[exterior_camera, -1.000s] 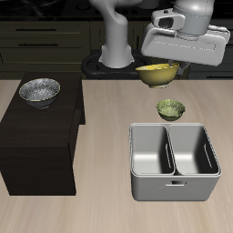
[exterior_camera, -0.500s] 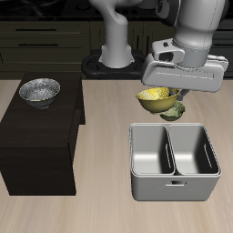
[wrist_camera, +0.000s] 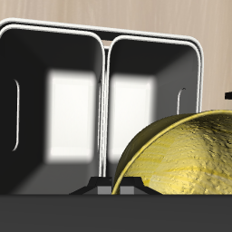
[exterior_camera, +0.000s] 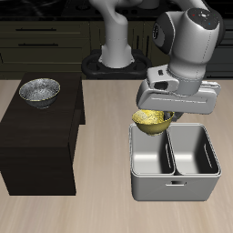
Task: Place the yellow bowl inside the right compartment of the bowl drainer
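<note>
My gripper [exterior_camera: 165, 115] is shut on the rim of the yellow bowl [exterior_camera: 151, 120], which hangs tilted just above the back edge of the bowl drainer [exterior_camera: 175, 187]. The bowl is over the right compartment [exterior_camera: 152, 155], the well nearer the dark cabinet. In the wrist view the yellow bowl [wrist_camera: 181, 168] is close up and covers part of that right compartment [wrist_camera: 145, 95]. Both wells of the bowl drainer [wrist_camera: 107, 43] are empty.
A silver-grey speckled bowl [exterior_camera: 39, 90] sits on top of a dark cabinet [exterior_camera: 36, 146] beside the drainer. The robot's base [exterior_camera: 114, 55] stands at the back. My gripper's body hides the table right behind the drainer.
My gripper has carried the yellow bowl down and toward the table's front, from behind the drainer to its back edge. An olive-green bowl seen earlier is now hidden behind the gripper.
</note>
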You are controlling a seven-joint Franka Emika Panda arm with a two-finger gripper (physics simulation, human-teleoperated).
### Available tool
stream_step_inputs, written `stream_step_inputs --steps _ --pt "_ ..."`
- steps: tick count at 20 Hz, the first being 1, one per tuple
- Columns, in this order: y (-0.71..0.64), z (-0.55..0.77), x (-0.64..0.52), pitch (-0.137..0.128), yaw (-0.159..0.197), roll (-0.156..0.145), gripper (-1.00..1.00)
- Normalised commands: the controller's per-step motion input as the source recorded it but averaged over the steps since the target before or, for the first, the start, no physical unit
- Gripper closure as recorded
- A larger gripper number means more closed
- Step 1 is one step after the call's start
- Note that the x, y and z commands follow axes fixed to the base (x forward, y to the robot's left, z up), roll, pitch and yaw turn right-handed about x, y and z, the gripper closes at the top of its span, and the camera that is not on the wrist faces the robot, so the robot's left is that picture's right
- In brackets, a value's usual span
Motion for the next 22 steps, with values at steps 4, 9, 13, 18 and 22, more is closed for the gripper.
stream_step_inputs --steps 4,9,13,18,22 --pt "-0.03 -0.37 0.05 0.045 0.013 0.013 1.00" --pt "0.10 -0.16 -0.10 -0.009 0.086 -0.047 -1.00" --pt "-0.09 -0.09 0.02 0.029 0.019 0.029 -1.00" --pt "-0.01 0.08 -0.11 -0.013 0.006 0.014 -1.00" --pt "-0.03 0.10 -0.08 -0.023 0.009 -0.013 -1.00"
